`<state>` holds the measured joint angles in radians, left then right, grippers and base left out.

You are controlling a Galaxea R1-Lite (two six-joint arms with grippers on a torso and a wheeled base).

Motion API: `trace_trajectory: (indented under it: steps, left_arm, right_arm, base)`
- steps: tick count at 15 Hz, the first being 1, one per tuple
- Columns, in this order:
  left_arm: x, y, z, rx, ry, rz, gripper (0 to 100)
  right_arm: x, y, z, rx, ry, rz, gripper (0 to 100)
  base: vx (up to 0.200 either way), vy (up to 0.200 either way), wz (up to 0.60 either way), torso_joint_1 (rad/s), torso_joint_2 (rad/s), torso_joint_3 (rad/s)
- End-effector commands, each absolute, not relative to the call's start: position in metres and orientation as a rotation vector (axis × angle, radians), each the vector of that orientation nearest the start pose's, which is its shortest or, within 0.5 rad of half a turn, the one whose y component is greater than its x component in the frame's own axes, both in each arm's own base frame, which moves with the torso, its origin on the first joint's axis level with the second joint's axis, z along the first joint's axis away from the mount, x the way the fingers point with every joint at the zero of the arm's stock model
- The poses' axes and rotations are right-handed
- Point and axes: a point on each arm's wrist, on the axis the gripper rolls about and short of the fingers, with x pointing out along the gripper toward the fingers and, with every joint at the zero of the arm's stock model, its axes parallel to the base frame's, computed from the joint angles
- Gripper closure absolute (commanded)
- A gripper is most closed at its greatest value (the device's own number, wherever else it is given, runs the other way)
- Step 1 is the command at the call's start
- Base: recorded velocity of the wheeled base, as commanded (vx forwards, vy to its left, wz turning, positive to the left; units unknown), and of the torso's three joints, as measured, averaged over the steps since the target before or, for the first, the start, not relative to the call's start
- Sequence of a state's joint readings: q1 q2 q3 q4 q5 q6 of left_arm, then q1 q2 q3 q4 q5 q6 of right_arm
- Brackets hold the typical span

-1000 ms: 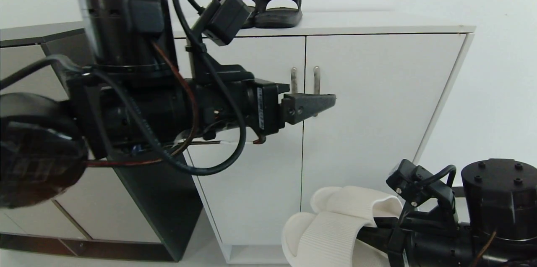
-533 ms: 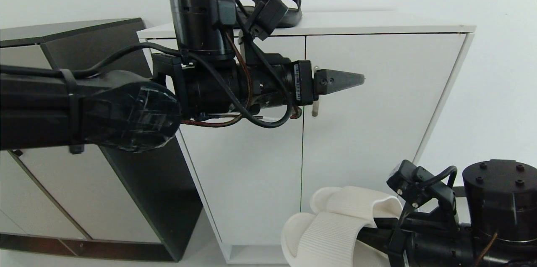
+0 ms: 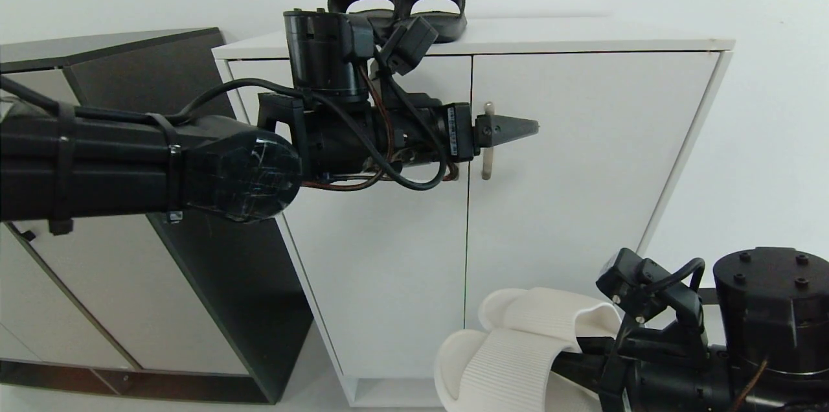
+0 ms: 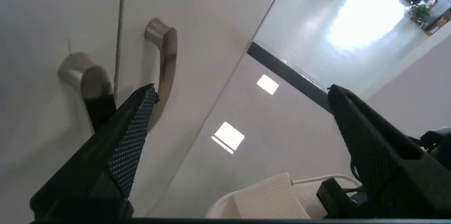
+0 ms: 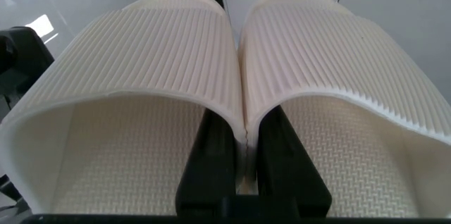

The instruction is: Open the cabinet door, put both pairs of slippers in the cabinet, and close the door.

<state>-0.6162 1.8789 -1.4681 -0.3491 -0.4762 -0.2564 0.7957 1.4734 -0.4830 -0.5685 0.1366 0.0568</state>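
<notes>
Right now the white cabinet has both of its doors shut, so its inside is hidden from me. One pair of black slippers sits on its top. My right hand pinches one pair of white slippers low before the right door. My left hand, spread wide, hovers at the two metal handles.
</notes>
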Motion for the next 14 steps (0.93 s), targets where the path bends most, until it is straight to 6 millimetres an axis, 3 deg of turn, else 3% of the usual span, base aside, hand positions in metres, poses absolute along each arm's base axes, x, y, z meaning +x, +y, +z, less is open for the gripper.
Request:
trace_trajectory:
  steps: [1,6,7,11,14]
  left_arm:
    - [0.310,-0.230,0.276,-0.226,0.208,-1.069,0]
    - [0.323,-0.240,0.269,-0.225,0.214,-1.070,0]
    - [0.323,-0.240,0.268,-0.223,0.215,-1.069,100]
    - [0.318,-0.238,0.273,-0.222,0.199,-1.076,100]
    - [0.293,-0.233,0.281,-0.219,0.202,-1.107,100]
  right_arm:
    - [0.154,0.162,0.152,-0.089,0.440,0.907,100]
    - [0.153,0.162,0.152,-0.091,0.441,0.910,100]
    - [0.153,0.163,0.152,-0.092,0.441,0.915,100]
    - [0.146,0.161,0.150,-0.091,0.446,0.978,100]
    - [0.139,0.156,0.144,-0.105,0.438,1.086,100]
  base:
    - [0.000,0.000,0.00,0.000,0.00,0.000]
    - [0.000,0.000,0.00,0.000,0.00,0.000]
    - [0.000,0.000,0.00,0.000,0.00,0.000]
    - [0.000,0.000,0.00,0.000,0.00,0.000]
    - [0.000,0.000,0.00,0.000,0.00,0.000]
